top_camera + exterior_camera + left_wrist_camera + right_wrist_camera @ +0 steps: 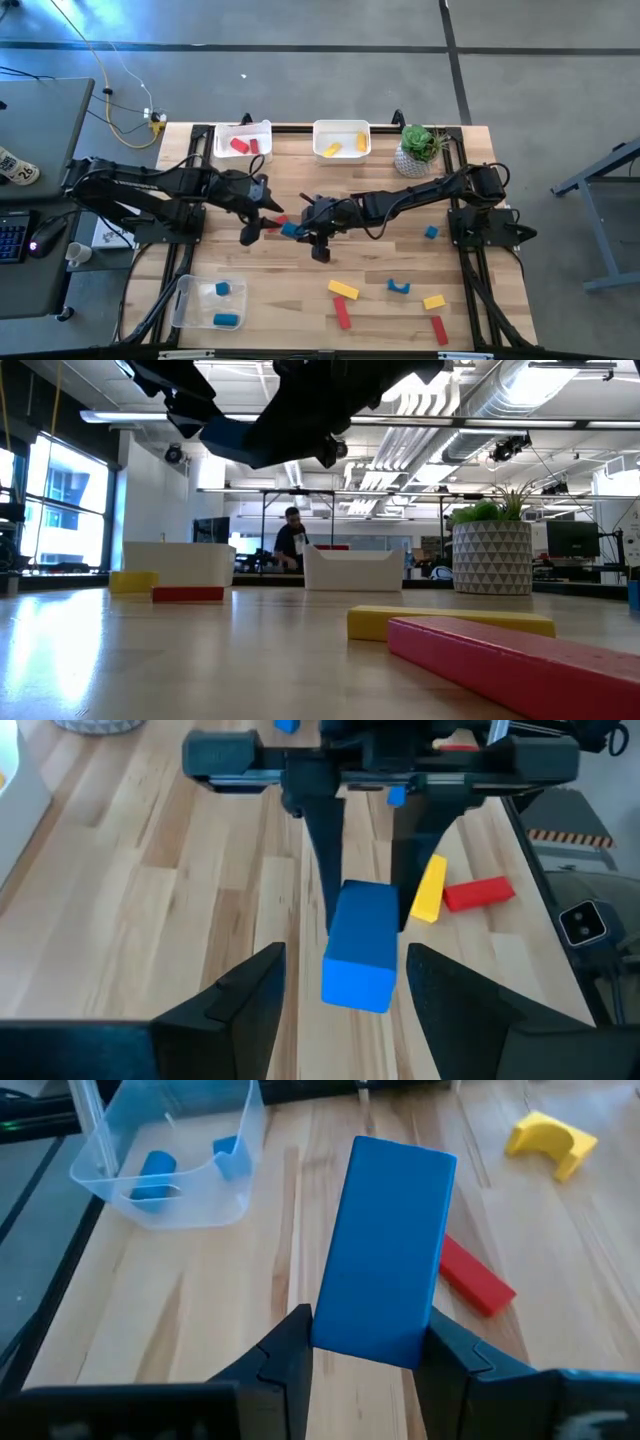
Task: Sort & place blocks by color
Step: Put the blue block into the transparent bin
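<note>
A blue block (360,950) hangs above the middle of the table (290,229), with my right gripper (368,1345) shut on it. My left gripper (345,995) comes from the table's left. It is open, with a finger on either side of the block's free end, and touches nothing. In the low view both grippers and the blue block (235,440) are high above the wood. A red block (478,1275) lies on the table under the held block. More red, yellow and blue blocks lie on the near right part of the table. My right gripper pinches the blue block between its two fingers, on the block's two long sides near one end (335,1330). The fingers come from the table's right, slanting down. The block sticks out beyond the fingertips (325,870) toward my left gripper, lifted clear of the table.
At the far edge stand a white bin (242,140) with red blocks, a white bin (341,140) with yellow blocks, and a potted plant (420,148). A clear bin (208,300) with blue blocks stands near left. Loose blocks include a yellow bar (343,289) and a blue arch (399,287).
</note>
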